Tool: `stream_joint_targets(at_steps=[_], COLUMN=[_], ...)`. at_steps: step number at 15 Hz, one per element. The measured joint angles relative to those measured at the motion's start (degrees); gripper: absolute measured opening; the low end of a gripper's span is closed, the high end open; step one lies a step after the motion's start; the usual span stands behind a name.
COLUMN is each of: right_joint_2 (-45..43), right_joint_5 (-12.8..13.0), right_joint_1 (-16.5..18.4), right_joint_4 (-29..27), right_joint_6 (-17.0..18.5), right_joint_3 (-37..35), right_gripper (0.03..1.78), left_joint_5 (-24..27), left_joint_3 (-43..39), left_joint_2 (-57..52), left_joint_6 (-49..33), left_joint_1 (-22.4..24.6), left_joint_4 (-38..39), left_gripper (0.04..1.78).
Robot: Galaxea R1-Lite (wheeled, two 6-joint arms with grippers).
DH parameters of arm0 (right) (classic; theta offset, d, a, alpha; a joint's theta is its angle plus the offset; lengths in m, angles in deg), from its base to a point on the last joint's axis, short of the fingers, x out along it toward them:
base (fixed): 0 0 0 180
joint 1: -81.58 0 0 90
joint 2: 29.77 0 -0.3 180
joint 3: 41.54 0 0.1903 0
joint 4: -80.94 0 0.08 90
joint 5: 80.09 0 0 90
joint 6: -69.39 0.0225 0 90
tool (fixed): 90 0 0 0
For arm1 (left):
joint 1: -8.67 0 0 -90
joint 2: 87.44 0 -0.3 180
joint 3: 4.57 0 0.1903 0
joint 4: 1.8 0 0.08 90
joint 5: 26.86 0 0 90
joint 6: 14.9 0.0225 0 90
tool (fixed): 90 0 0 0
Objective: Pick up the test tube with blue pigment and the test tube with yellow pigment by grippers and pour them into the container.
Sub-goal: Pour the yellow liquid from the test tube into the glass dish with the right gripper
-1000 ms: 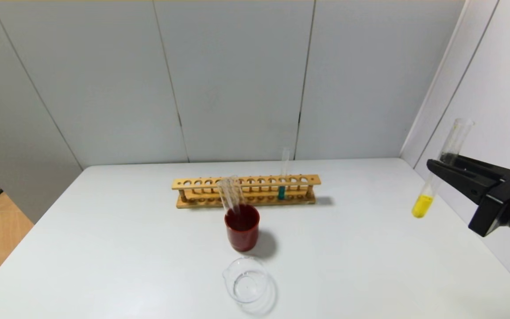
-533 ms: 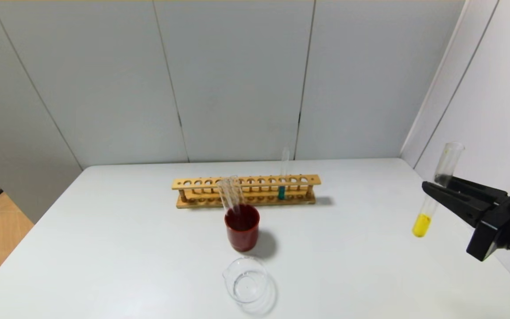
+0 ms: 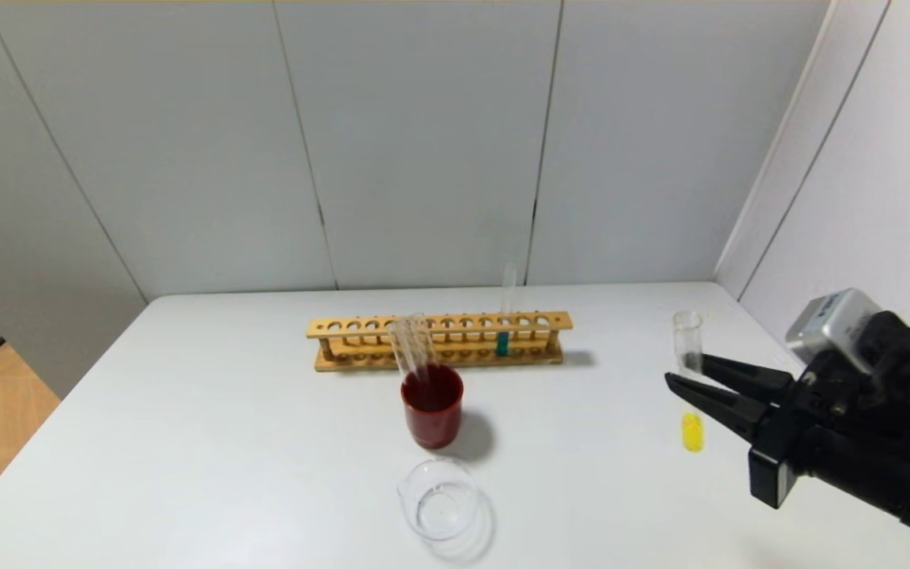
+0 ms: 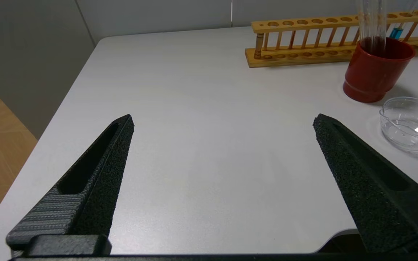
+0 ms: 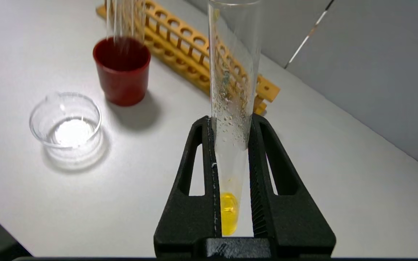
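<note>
Right gripper (image 3: 680, 383) over table's (image 3: 265, 442) right side, jaws clamped on test tube with yellow pigment (image 3: 690, 379), tube upright, clear of tabletop, yellow liquid at bottom; left gripper (image 4: 223, 121) low over table's near left part, jaws spread wide, holding nothing; test tube with blue pigment (image 3: 505, 316) standing in wooden rack (image 3: 439, 340); container (image 3: 439, 499) near front edge, just before red cup (image 3: 432, 405) holding clear tubes (image 3: 411, 344)
</note>
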Motion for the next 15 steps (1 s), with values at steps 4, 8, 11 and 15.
stream_joint_targets(at_steps=[4, 8, 11, 15], right_joint_2=[6.92, 14.49, 19.85, 26.01], right_joint_5=[1.61, 4.90, 7.49, 11.24], right_joint_1=[-3.08, -6.83, -10.54, -13.64], right_joint_4=[0.17, 0.61, 0.48, 0.26], right_joint_6=[-5.99, -6.42, -7.03, -10.28], right_joint_3=[0.67, 3.41, 6.47, 10.89], right_gripper=[0.32, 0.32, 0.32, 0.32], left_joint_5=[0.00, -0.02, 0.00, 0.00], left_joint_3=[0.00, 0.00, 0.00, 0.00], left_joint_2=[0.00, 0.00, 0.00, 0.00], left_joint_6=[0.02, 0.00, 0.02, 0.02], left_joint_1=[-0.02, 0.00, -0.02, 0.00], left_joint_4=[-0.02, -0.02, -0.05, -0.02], left_gripper=[1.75, 1.75, 1.75, 1.75])
